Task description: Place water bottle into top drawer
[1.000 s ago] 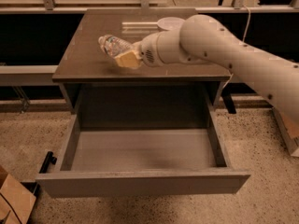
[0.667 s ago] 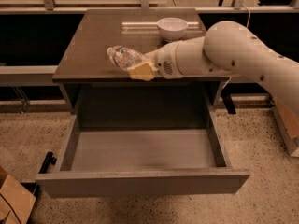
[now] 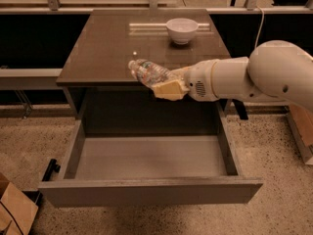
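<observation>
My gripper is shut on the water bottle, a small clear crinkled bottle lying nearly level with its cap pointing left. I hold it in the air at the front edge of the brown cabinet top, above the back of the top drawer. The drawer is pulled fully out, wide and grey, with a bare inner floor and a plain front panel. My white arm comes in from the right.
A white bowl stands at the back of the cabinet top. A cardboard box sits on the floor at the lower left. A black handle-like part sticks out beside the drawer's left wall. Speckled floor lies around.
The gripper has carried the bottle from over the cabinet top forward to its front edge, now above the open drawer. The drawer and bowl have not moved.
</observation>
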### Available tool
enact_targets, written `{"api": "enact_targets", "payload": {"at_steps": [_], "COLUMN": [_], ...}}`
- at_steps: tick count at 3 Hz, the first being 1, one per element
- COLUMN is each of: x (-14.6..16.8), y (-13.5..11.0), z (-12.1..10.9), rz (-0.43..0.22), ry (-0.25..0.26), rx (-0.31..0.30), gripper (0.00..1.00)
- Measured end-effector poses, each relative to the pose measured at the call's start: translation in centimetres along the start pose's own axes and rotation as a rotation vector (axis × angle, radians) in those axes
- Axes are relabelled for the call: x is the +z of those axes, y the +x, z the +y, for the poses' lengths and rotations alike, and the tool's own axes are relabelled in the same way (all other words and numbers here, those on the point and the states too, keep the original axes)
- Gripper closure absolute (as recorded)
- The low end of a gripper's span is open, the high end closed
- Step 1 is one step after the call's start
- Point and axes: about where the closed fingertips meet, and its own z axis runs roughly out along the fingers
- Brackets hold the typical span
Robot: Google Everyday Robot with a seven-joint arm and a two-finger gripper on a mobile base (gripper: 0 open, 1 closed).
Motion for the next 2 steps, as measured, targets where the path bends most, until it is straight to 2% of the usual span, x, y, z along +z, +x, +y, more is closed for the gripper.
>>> {"api": "enact_targets", "payload": {"at_steps": [1, 2], "x": [0.54, -0.07], "y": [-0.3, 0.56], "z": [0.02, 0.88], "rz": [0.016, 0.045], "ry": [-0.037, -0.111], "rx": [-0.031, -0.071], "gripper": [1.0, 1.0]}}
